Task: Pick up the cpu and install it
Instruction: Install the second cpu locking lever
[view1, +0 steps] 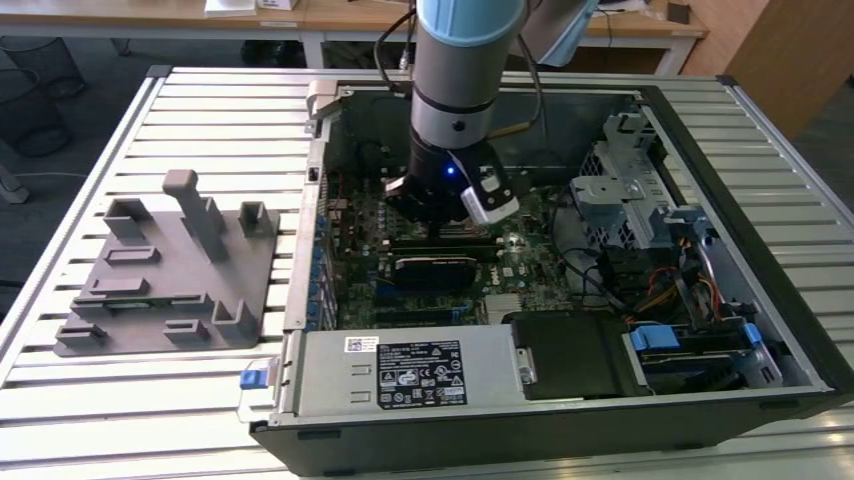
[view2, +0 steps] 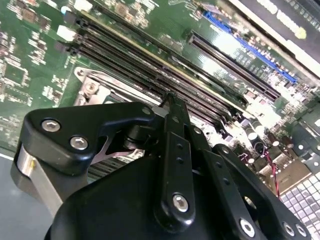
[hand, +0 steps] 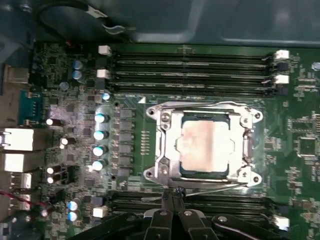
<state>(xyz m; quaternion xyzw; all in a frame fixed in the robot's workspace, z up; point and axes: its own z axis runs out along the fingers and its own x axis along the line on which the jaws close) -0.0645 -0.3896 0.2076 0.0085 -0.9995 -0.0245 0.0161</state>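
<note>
Hovering low over motherboard, gripper with fingertips pressed together, holding nothing; cpu just ahead of tips, already seated in socket frame; placement looks done, frame seemingly not yet latched over chip

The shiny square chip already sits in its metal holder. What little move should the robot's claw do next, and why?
Probably nudge the thin metal lever to lock the chip in. The silver square cpu lies flat inside the metal socket frame, and the shut black gripper holds nothing, its tips beside that lever.
</note>
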